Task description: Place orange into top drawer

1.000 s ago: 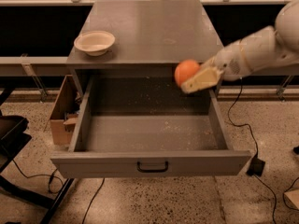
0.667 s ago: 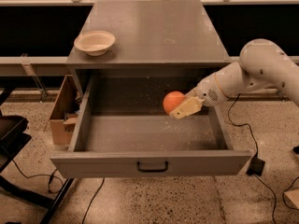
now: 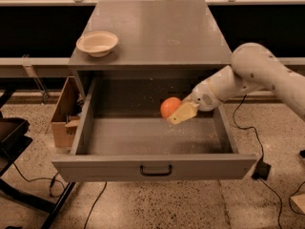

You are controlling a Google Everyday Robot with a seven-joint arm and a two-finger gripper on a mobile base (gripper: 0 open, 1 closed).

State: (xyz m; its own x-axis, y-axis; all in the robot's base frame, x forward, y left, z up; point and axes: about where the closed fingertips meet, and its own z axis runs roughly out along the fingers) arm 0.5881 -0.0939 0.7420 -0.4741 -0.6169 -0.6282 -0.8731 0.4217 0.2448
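Speckled terrazzo floor all around, and in the middle of it stands the grey table, its flat top carrying one cream bowl near the left front corner. Below that top, the top drawer is pulled wide open toward the camera, dark handle centred on its front panel, pale specks scattered over its grey bottom.

And there is the white arm, reaching in from the right, over the drawer's right wall and down toward the cavity. The gripper hovers above the drawer, right of centre and toward the back. Its cream fingers are clasped on the orange; one finger shows along the fruit's lower right side, the other is hidden behind it. The orange is in the grip, bright against the shadowed rear; whether it touches the bottom cannot be told.

Off to the left, a cardboard box leans beside the drawer, and a black stand pokes in at the edge. Cables trail across the floor on the right.
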